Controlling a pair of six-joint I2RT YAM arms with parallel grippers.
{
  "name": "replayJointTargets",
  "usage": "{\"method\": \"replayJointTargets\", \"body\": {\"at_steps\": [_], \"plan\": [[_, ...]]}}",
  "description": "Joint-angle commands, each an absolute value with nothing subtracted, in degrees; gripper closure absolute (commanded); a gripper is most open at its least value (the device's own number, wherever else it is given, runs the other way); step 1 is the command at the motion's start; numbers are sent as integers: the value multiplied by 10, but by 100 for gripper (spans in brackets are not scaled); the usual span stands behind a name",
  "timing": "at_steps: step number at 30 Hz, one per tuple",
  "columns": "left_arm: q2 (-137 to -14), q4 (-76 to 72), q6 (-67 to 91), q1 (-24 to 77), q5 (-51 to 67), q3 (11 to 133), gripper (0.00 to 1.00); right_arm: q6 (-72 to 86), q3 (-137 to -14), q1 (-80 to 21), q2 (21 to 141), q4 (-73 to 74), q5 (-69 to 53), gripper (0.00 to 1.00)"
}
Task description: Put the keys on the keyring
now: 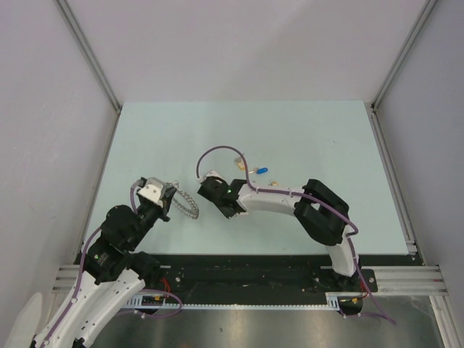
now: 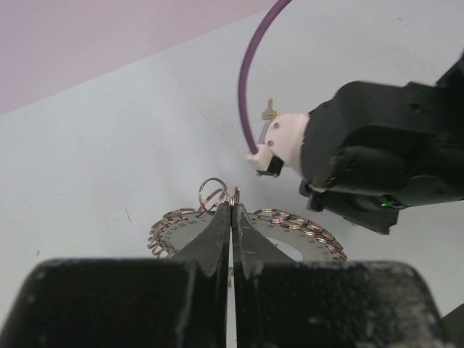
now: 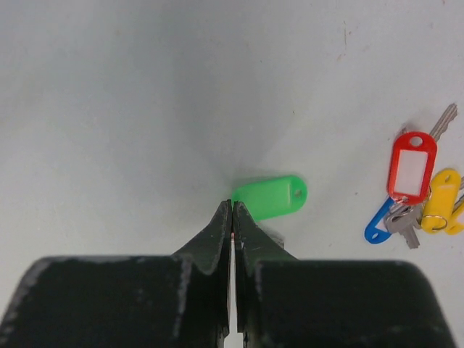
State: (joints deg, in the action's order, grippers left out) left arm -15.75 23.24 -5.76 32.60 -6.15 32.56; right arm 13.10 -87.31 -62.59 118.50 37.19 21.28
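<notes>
Left wrist view: the left gripper [image 2: 230,212] is seen clenched on the keyring [image 2: 293,221]. One small loop stands up just beyond its fingertips, and the rest of the ring spreads to either side of them. The right gripper [image 3: 232,210] is likewise clenched. The green-tagged key [image 3: 272,197] juts out just past its tips. A bit of grey metal also shows beside the fingers, whose tips are at the end of the tag away from its hole.

The step in hand appears to be the picking up of that key from the counter. For the later threading to be done well, the ring should be held steady by the left gripper. The key's ring should be eased against the raised loop rather than pushed, since so floppy a ring is likely to give way.

The keyring is silver-grey, built of many small linked loops with a scalloped edge. Well to the right of the right gripper, the other keys [image 3: 411,165] are seen lying on the counter [image 3: 109,109] in a close cluster, tagged red, yellow and blue.
</notes>
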Motion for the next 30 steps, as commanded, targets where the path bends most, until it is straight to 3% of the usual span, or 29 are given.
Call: {"method": "replayJointTargets", "body": {"at_steps": [1,12,19,24,30], "plan": [[-160,200,-44,324,-58,327,99,120,-769,-617,1089,211,191,100],[-165,200,-42,324,-63,327,99,67,-457,-610,928,-235,122,100],[-166,198,-44,324,-62,324,99,66,-273,-587,885,-563,99,100],[-171,197,-46,324,-60,326,99,78,-246,-577,924,-657,72,100],[-170,195,-46,324,-62,323,99,47,-233,-594,865,-654,98,100]]}}
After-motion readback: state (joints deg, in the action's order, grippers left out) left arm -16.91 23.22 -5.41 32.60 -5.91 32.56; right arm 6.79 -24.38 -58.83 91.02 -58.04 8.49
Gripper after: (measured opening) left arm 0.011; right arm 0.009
